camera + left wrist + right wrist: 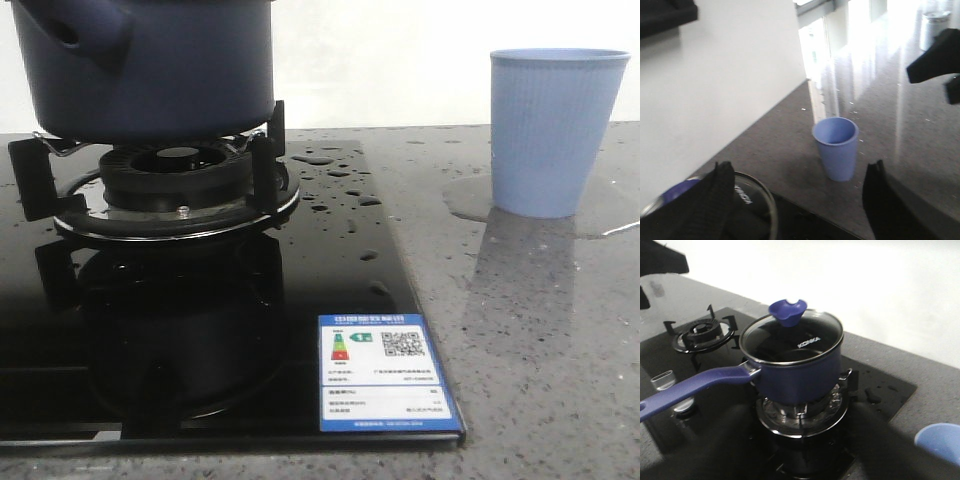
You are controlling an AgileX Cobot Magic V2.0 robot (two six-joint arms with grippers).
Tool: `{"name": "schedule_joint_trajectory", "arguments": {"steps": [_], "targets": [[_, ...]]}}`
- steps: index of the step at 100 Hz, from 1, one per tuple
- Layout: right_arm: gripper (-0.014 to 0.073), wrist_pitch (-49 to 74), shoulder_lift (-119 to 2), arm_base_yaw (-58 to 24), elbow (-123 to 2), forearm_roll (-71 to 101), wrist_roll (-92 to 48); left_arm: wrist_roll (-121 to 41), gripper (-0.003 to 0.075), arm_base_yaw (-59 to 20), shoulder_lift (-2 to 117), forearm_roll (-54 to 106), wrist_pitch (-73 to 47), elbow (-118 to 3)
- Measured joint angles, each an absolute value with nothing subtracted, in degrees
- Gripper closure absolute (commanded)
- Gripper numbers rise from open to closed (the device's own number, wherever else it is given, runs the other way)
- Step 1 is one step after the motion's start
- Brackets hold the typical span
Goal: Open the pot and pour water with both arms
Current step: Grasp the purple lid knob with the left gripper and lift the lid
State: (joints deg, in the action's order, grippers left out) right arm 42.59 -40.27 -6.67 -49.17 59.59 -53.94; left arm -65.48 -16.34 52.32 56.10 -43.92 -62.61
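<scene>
The navy-blue pot (150, 70) stands on the gas burner at the back left. In the right wrist view the pot (800, 375) has a glass lid (790, 340) with a blue knob (787, 311) and a long blue handle (690, 387). The light blue cup (555, 130) stands upright at the right in a puddle of water (468, 200). My left gripper (797, 205) is open and empty above the counter, between the pot lid (752, 207) and the cup (836, 147). My right gripper (800, 460) is open and empty, in front of the pot. Any water inside the pot is hidden.
Water drops (335, 170) lie on the black glass hob (300, 330). A second burner (702, 332) sits beyond the pot. A white wall (715, 90) runs behind the counter. The other arm shows in each wrist view (935, 60) (660, 260).
</scene>
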Motion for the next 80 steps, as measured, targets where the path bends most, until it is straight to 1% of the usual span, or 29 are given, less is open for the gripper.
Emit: {"name": "schedule_joint_trajectory", "arguments": {"steps": [11, 23, 32, 40, 47, 52, 62, 69, 80], "targets": [[-0.0052, 41.9, -40.3, -6.7, -49.2, 59.6, -54.2, -67.3, 0.0301, -16.3, 54.2, 56.0, -39.1, -62.6], [-0.0052, 41.7, -40.3, -6.7, -49.2, 59.5, -54.3, -69.5, 0.0312, -16.2, 58.0, 57.3, -35.6, -62.6], [-0.0052, 41.7, -40.3, -6.7, -49.2, 59.5, -54.3, -73.9, 0.0312, -14.0, 61.4, 62.9, -35.5, -62.9], [-0.0052, 41.7, -40.3, -6.7, -49.2, 59.5, -54.5, -78.1, 0.0312, -10.1, 64.8, 70.3, -39.8, -64.5], [-0.0052, 41.7, -40.3, -6.7, -49.2, 59.5, -54.5, -81.9, 0.0312, -6.0, 67.9, 75.4, -46.7, -66.6], [-0.0052, 41.7, -40.3, -6.7, -49.2, 59.5, -54.5, -83.7, 0.0312, -3.4, 69.9, 77.3, -51.9, -68.1], [-0.0052, 41.7, -40.3, -6.7, -49.2, 59.5, -54.5, -85.3, 0.0308, -0.2, 73.5, 78.6, -57.0, -70.4], [-0.0052, 41.6, -40.3, -6.7, -49.2, 59.5, -54.5, -87.0, 0.0276, 0.5, 75.3, 78.6, -58.0, -70.8], [-0.0052, 41.6, -40.3, -6.7, -49.2, 59.5, -54.5, -90.0, 0.0140, 0.4, 77.3, 77.6, -58.7, -71.0]]}}
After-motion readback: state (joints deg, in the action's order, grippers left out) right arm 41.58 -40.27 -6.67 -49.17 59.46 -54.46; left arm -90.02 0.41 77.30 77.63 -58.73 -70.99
